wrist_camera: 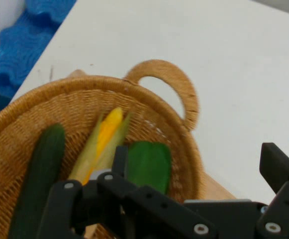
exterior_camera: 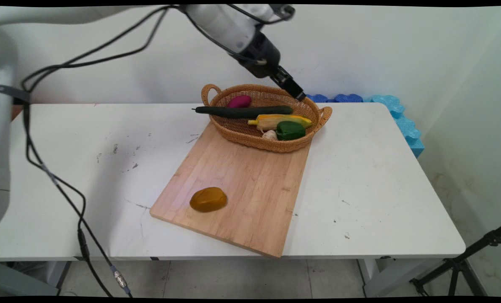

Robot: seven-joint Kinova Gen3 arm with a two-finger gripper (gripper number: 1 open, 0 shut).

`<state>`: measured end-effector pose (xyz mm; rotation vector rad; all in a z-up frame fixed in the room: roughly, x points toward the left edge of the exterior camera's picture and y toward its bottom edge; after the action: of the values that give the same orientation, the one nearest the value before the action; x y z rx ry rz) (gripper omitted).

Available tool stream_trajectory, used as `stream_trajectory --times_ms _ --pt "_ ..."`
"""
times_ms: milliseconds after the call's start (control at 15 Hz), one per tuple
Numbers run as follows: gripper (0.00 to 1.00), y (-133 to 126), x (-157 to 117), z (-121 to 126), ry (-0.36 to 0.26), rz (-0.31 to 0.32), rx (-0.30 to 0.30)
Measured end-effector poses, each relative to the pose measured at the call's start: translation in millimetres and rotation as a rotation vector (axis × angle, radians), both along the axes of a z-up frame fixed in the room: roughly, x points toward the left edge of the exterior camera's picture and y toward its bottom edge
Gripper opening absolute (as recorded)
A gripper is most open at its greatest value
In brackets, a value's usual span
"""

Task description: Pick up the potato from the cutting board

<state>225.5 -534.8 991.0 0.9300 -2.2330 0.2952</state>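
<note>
My gripper [exterior_camera: 297, 93] hangs tilted just above the back right rim of a woven basket [exterior_camera: 233, 135], open, with nothing between its fingers. Inside the basket lie a long dark cucumber [exterior_camera: 242, 112], a corn cob in its husk [exterior_camera: 280, 121], a green pepper [exterior_camera: 290, 130], a garlic bulb [exterior_camera: 270, 135] and a purple vegetable [exterior_camera: 239, 101]. In the hand view my gripper [wrist_camera: 199, 167] looks down over the basket [wrist_camera: 84, 87], with the green pepper [wrist_camera: 149, 164], corn cob [wrist_camera: 104, 137] and cucumber [wrist_camera: 40, 169] below the left finger.
The basket rests on the far end of a wooden cutting board [exterior_camera: 254, 181]. A brown potato [exterior_camera: 208, 199] lies on the board's near left part. Blue foam pieces [exterior_camera: 402, 122] line the table's far right edge. Black cables [exterior_camera: 52, 176] hang at the left.
</note>
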Motion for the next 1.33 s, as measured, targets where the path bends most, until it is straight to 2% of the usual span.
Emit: stream_trajectory --times_ms 267,600,733,933,1333 --pt "1.00 53.2 37.5 18.2 0.030 -0.076 -0.012" --pt "1.00 109.3 77.8 17.1 0.014 -0.150 0.015" --pt "1.00 138.8 100.9 8.3 -0.016 -0.187 0.038" --pt "1.00 166.1 119.2 -7.6 -0.055 -0.206 0.077" --pt "1.00 194.0 127.1 -47.4 -0.115 -0.195 0.147"
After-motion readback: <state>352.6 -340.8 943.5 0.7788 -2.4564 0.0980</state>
